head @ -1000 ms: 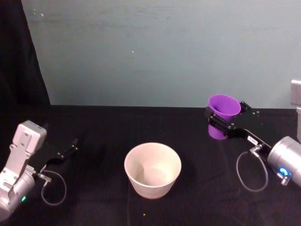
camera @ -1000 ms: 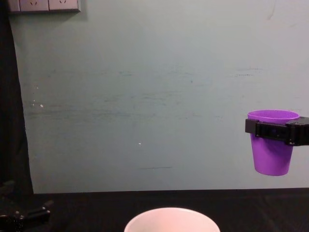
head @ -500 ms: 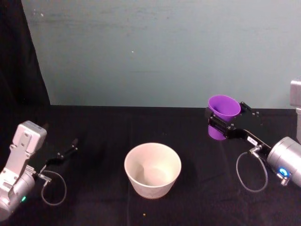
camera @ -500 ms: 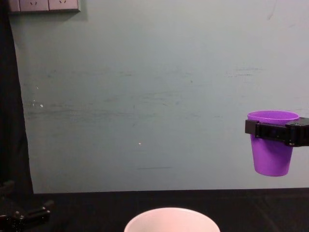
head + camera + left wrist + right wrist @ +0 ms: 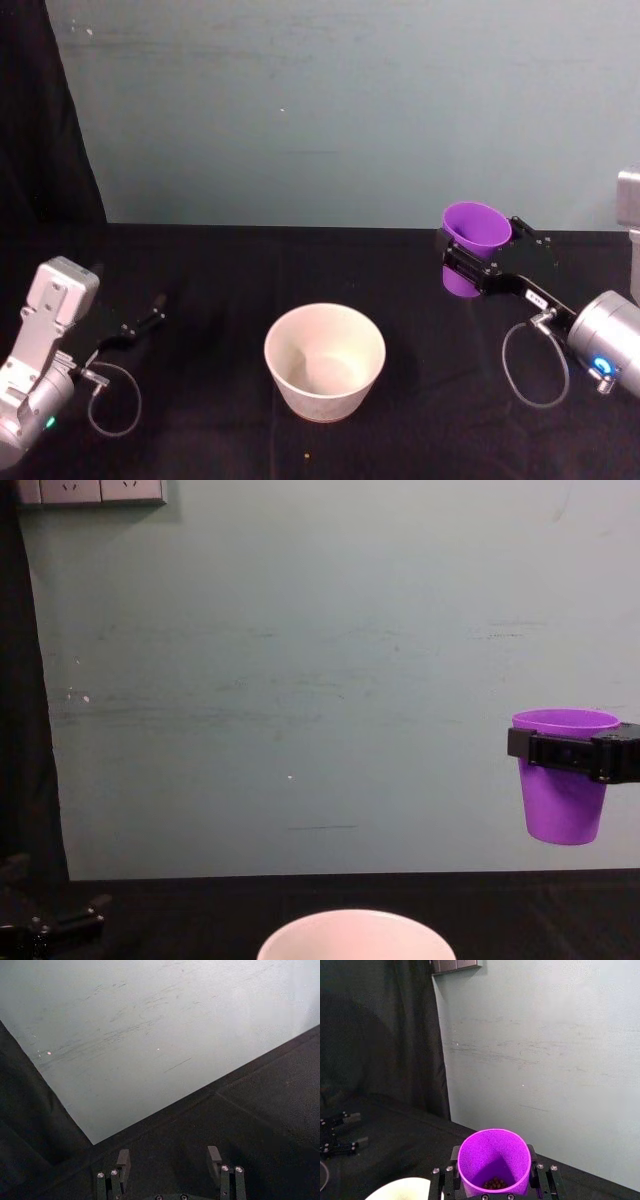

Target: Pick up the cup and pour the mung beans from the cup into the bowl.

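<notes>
Cup [image 5: 477, 225] aloft in the right gripper [image 5: 480, 252], right of the bowl [image 5: 325, 395].
Head view: the fingers grasp the cup just below its rim, above the tabletop [image 5: 220, 270]; the left gripper [image 5: 148, 315] sits low at left. Left wrist view: its fingers [image 5: 123, 1160] are spread and empty. Right wrist view: mung beans [image 5: 493, 1183] lie at the cup's bottom. Chest view: the cup is upright, clear of the bowl.

Purple cup [image 5: 478, 225] hangs upright in the air, dark mung beans [image 5: 494, 1183] pooled in its bottom, up and right of the wide pale bowl [image 5: 322, 398], sitting upright.
</notes>
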### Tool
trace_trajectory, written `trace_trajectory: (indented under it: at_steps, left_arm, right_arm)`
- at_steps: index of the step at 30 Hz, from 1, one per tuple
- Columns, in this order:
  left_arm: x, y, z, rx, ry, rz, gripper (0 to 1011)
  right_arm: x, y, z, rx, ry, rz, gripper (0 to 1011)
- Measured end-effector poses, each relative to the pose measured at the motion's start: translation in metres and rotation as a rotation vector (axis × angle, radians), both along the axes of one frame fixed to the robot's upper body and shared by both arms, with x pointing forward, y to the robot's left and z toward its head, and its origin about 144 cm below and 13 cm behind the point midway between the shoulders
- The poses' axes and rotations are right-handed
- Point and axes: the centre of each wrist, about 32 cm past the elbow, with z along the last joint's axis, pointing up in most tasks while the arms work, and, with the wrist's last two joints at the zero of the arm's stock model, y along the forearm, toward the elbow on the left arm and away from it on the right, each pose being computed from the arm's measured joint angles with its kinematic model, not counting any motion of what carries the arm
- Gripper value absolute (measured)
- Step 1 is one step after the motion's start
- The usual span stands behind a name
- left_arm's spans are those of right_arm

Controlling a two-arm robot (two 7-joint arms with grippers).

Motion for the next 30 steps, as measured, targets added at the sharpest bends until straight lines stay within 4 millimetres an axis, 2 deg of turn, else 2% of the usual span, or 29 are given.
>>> trace_trajectory:
  at_steps: [30]
  left_arm:
    - [0.0000, 0.0000, 0.0000, 0.000, 0.000, 0.000, 1003]
  right_arm:
    - [0.0000, 0.0000, 0.0000, 0.000, 0.000, 0.000, 747]
